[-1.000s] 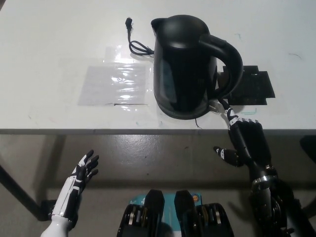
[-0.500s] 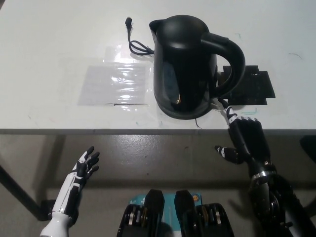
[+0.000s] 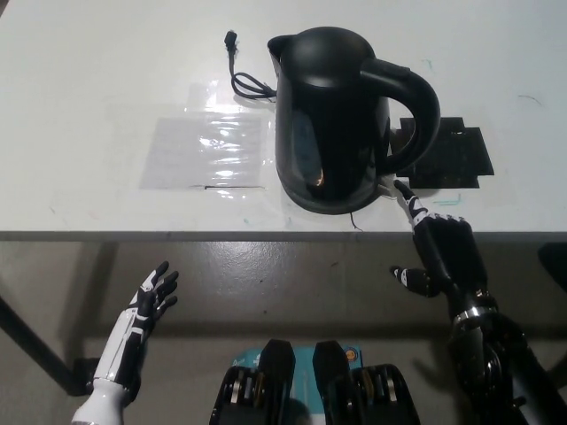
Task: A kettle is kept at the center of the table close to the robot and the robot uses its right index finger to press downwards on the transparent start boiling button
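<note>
- I have the black kettle (image 3: 332, 115) standing upright on the white table (image 3: 89, 88), near the table's front edge and roughly central, handle turned to my right
- My right hand (image 3: 438, 252) is at the base of the handle, index finger stretched out towards the kettle's foot while the other fingers are curled back and the thumb sticks out to the side; it holds nothing
- The index fingertip lies at or just beside the pale tab at the bottom of the handle, which I take to be the start button (image 3: 388, 188); I cannot tell from this view whether it is touching
- I judge the step in hand to be the final approach or the first contact of the press, with the button not visibly down
- The next move calls for a short, straight downward push with the fingertip centred on the tab, kept gentle enough that the kettle does not slide or tip towards the table edge
- My left hand (image 3: 146, 305) rests low at my left, below the table edge, fingers spread and empty
- A power cord (image 3: 244, 75) lies loose behind the kettle, a clear plastic sheet (image 3: 204, 150) to its left and a black mat (image 3: 456, 159) to its right
</note>
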You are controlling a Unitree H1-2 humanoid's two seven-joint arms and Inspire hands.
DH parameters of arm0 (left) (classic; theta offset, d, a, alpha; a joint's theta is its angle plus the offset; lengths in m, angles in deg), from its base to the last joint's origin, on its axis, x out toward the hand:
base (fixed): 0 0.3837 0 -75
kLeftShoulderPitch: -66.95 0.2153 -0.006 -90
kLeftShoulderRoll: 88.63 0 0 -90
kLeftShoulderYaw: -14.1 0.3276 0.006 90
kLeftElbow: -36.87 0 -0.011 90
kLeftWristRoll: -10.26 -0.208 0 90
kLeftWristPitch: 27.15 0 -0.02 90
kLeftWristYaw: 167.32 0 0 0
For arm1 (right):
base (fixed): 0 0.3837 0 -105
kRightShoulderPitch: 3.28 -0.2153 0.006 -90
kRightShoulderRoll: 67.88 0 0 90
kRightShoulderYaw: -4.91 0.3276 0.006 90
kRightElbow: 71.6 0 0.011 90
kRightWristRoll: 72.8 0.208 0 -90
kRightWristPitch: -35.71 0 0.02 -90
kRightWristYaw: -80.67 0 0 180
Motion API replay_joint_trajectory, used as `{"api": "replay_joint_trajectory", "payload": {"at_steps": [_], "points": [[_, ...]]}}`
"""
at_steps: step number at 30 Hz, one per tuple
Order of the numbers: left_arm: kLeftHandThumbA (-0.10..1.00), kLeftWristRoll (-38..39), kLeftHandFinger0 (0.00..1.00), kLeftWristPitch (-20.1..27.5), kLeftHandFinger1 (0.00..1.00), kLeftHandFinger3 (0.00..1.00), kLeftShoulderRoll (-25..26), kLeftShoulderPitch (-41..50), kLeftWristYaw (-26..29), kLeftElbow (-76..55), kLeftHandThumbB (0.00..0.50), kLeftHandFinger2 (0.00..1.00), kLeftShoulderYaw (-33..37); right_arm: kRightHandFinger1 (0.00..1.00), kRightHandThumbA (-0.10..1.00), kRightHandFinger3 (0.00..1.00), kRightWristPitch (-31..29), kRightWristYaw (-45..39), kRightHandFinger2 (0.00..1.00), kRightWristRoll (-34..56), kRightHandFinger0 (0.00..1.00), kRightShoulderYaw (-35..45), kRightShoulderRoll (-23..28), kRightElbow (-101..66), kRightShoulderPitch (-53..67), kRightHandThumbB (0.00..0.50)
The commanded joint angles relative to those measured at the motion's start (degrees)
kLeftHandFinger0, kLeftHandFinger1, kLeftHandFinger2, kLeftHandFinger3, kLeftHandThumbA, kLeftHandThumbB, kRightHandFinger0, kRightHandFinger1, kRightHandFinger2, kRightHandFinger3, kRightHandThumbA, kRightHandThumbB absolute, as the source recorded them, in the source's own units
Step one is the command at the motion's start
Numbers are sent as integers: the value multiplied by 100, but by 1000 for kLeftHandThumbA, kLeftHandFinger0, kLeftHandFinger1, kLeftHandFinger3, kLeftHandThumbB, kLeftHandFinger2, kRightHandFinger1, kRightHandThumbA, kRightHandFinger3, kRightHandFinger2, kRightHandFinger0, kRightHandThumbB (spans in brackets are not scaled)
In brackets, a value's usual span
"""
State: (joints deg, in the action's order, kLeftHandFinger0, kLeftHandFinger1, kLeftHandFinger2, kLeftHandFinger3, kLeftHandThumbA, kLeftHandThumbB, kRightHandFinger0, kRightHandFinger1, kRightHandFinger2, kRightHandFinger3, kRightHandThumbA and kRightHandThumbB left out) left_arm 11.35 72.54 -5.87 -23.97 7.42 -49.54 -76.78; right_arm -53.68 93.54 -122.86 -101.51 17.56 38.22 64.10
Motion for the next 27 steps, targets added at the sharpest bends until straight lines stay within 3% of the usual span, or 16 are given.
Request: {"api": "replay_joint_trajectory", "payload": {"at_steps": [1, 8, 14, 23, 27], "points": [[1000, -4, 1000, 102, 1000, 1000, 51, -121, -28, -186, 222, 1000, -2, 8, 988, 1000, 100, -62, 64, 25, 0, -46, 81, -46, -267, 179], [1000, 13, 1000, 93, 1000, 1000, 42, -118, -23, -191, 221, 1000, -11, 0, 960, 1000, 104, -55, 8, 91, 0, -39, 76, -50, -316, 179], [1000, 15, 1000, 84, 1000, 1000, 46, -139, -35, -196, 205, 1000, -2, 0, 995, 1000, 151, -93, 42, 115, 0, -42, 86, -21, -372, 184], [1000, 23, 1000, 69, 1000, 1000, 47, -117, -49, -240, 203, 1000, 7, 0, 981, 1000, 150, -73, 4, 137, 0, -63, 77, 146, -411, 177], [1000, 15, 1000, 50, 1000, 1000, 51, -168, -46, -230, 212, 1000, 6, 0, 986, 1000, 136, -54, 70, 134, 0, -83, 78, 254, -480, 172]]}}
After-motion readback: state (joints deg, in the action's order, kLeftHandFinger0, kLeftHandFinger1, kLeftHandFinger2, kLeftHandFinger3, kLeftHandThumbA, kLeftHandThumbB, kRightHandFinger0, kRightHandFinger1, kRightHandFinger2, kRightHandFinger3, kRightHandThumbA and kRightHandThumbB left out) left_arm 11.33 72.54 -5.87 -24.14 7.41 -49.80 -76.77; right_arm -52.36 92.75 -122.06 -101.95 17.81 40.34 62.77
